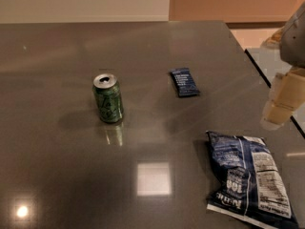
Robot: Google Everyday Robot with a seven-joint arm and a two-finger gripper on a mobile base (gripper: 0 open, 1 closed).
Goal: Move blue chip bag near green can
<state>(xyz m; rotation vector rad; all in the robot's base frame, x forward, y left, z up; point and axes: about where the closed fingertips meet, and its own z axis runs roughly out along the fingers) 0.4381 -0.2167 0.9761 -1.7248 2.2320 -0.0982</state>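
Observation:
The blue chip bag (249, 178) lies flat at the front right of the grey table, its white nutrition panel facing up. The green can (108, 98) stands upright left of the middle, far from the bag. My gripper (281, 104) hangs at the right edge of the view, above and a little right of the bag's far end, not touching it.
A small flat dark blue bar-sized packet (184, 82) lies between the can and the right side, farther back. The grey table (157, 51) ends in an edge at the right, with a pale floor and wall beyond. Bright light reflections sit on the front of the tabletop.

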